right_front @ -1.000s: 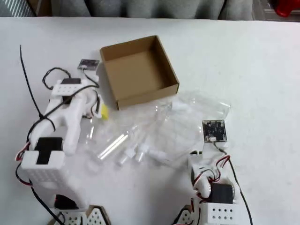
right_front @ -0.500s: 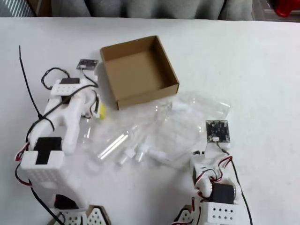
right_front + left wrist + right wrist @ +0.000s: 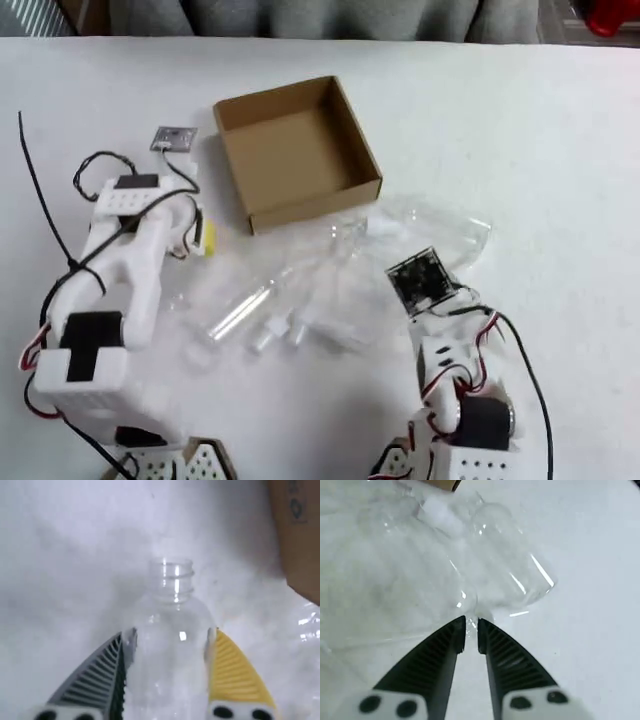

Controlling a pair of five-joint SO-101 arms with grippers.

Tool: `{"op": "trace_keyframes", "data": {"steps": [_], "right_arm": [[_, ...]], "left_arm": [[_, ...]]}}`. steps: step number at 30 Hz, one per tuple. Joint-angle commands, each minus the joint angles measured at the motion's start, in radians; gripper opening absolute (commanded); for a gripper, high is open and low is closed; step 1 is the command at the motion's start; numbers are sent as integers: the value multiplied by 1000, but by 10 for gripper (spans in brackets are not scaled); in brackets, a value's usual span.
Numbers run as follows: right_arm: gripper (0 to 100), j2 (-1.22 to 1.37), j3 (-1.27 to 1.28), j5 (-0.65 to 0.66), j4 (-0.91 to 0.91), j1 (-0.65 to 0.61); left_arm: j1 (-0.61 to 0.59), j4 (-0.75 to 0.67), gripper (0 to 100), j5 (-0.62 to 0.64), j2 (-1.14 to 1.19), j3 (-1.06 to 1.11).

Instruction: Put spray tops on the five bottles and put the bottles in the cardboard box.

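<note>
Capping step: left claw clamps an uncapped bottle, cardboard box ahead of it. Right claw, nearly together, sits just short of loose bottles. Next it should fetch a spray top.

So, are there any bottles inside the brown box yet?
No, the cardboard box holds nothing; the clear bottles lie on the table outside it.

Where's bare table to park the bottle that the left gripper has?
Bare table lies right of the cardboard box and behind it, plus a strip at the far left, outside the left arm. Crowded: the clear bottles and spray tops piled between the arms, in front of the box.
</note>
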Motion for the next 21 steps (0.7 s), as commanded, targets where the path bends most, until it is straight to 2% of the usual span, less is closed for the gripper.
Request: {"op": "trace_keyframes", "data": {"steps": [1, 5, 12, 16, 21], "right_arm": [[21, 16, -98, 15, 13, -82], [21, 134, -160, 15, 13, -186], [29, 598, -377, 15, 62, -400], [131, 881, -542, 18, 162, -486], [148, 1179, -666, 146, 183, -535]], "left_arm": [[-12, -41, 75, 3, -85, 6], [-13, -43, 75, 3, -84, 5], [-45, -55, 75, 2, -84, -3], [-45, -72, 75, 3, -84, 3], [-45, -72, 75, 3, -84, 3]]}}
